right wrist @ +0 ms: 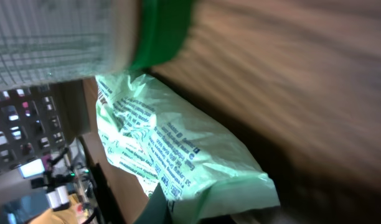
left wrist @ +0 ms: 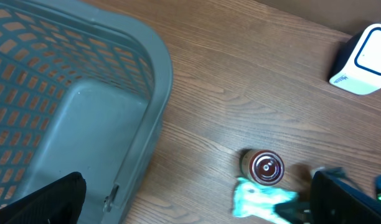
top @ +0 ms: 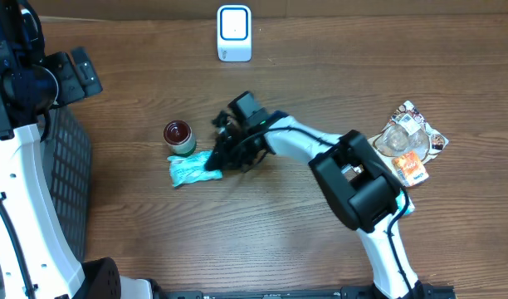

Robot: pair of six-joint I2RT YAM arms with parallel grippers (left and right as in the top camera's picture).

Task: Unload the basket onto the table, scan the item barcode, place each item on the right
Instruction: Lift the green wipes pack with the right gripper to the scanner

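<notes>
The item is a pale green printed packet [top: 190, 169] lying flat on the wooden table, just below a small jar with a dark red lid [top: 178, 135]. My right gripper [top: 215, 161] is shut on the packet's right end. In the right wrist view the packet [right wrist: 172, 149] fills the middle, with a dark finger [right wrist: 157, 208] pinching its near edge. The white barcode scanner [top: 234, 33] stands at the table's far edge. My left gripper [top: 78, 73] hangs open at the far left, above the basket, with nothing in it. The left wrist view shows the packet [left wrist: 260, 200], jar [left wrist: 266, 167] and scanner [left wrist: 363, 60].
A grey plastic mesh basket [top: 70, 162] stands at the left edge, its rim [left wrist: 154, 87] close under the left wrist. Several snack packets [top: 410, 146] lie in a pile at the right, beside the right arm.
</notes>
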